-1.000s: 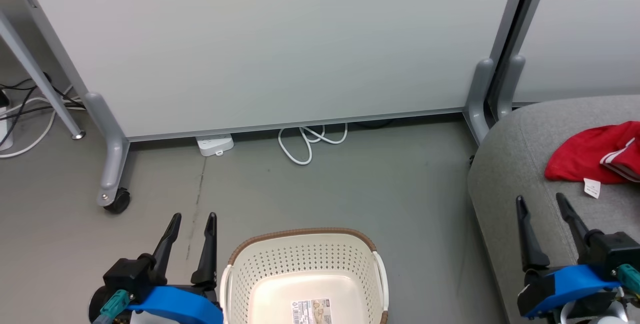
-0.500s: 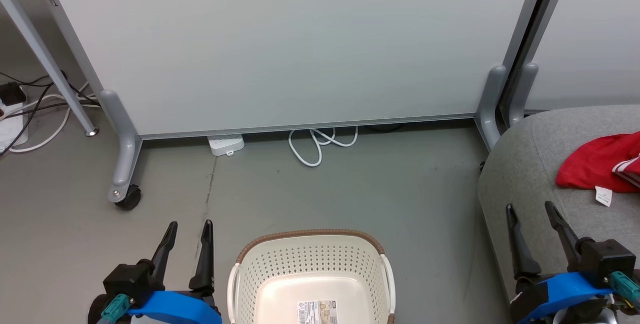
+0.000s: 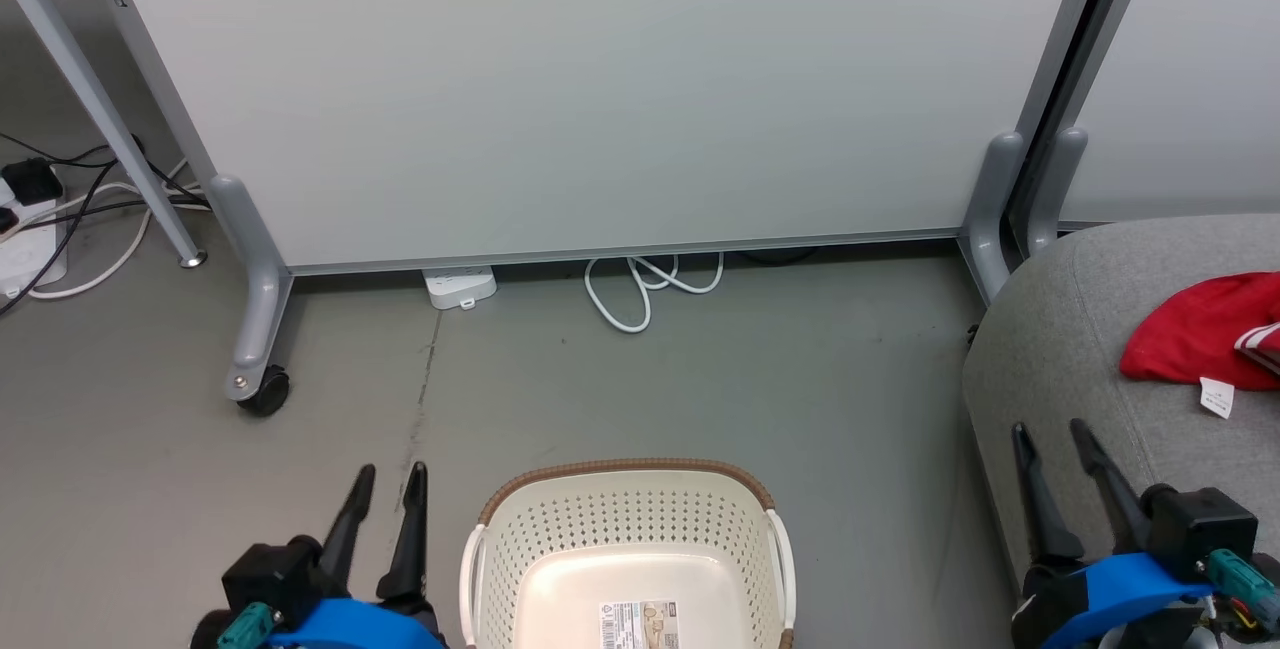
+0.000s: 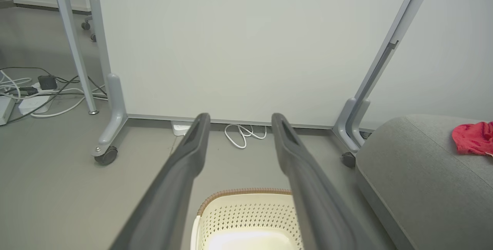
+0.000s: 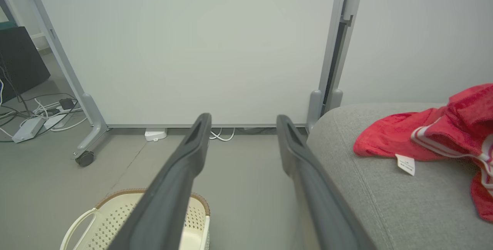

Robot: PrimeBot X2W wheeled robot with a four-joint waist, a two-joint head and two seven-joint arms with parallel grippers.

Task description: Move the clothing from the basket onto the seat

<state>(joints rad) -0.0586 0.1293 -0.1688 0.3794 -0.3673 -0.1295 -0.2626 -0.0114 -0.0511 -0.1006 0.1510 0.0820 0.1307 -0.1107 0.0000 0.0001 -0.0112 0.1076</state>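
looking down, we note the basket (image 3: 625,519) on the floor at near centre, its label sticker (image 3: 641,624) showing on the bottom. the clothing (image 3: 1195,339) lies on the seat (image 3: 1060,349), far right. the left gripper (image 3: 390,474) beside the basket and the right gripper (image 3: 1048,429) over the seat's near edge are both spread wide, holding nothing.

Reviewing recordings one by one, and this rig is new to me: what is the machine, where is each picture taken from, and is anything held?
A wheeled robot with two arms. The head view looks down from its head: the left gripper and right gripper are both open and hold nothing. The cream basket stands on the floor between them; its visible inside holds just a label. The red clothing lies on the grey seat at the right. Each wrist view looks along one gripper's dark fingers.
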